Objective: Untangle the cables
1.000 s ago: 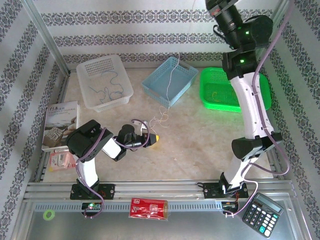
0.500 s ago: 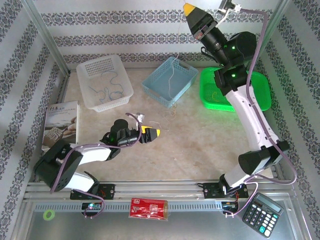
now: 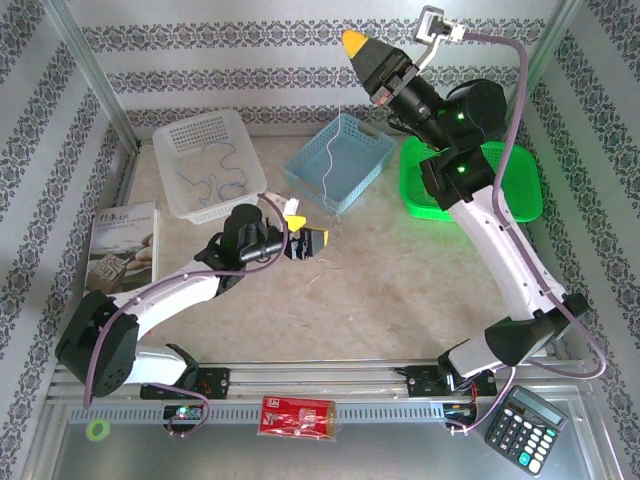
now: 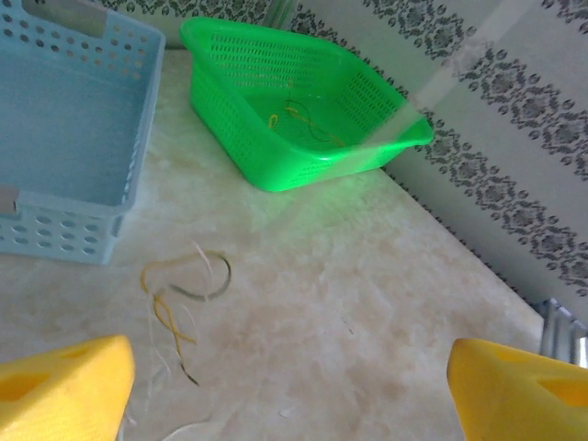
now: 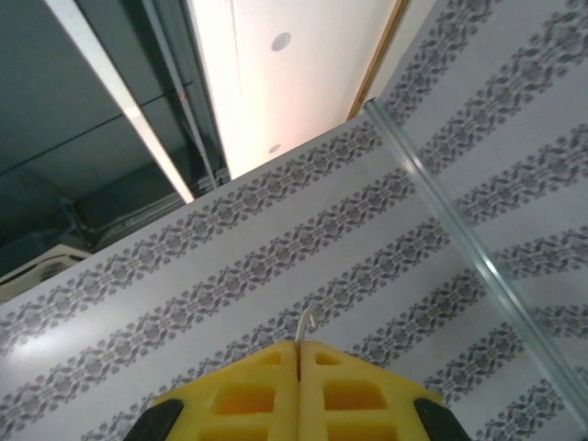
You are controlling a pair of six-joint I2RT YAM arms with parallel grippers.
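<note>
- Left gripper (image 3: 303, 238): jaws wide apart, raised over the table (image 3: 410, 280), blue basket (image 3: 340, 160) rim close behind.
- Cables (image 4: 184, 285): loose tangle on the table, lying lengthwise away from the left gripper, bare table to their right.
- Right gripper (image 3: 352, 40): high up, clamped on white cable (image 5: 308, 320) hanging down toward the blue basket.

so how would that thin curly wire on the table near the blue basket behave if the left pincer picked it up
Probably floppy: the curly wire lies in loose loops on the table. Likely very light, so the open left pincer may slide it rather than lift it. Being so thin, it could slip from a pinch.
</note>
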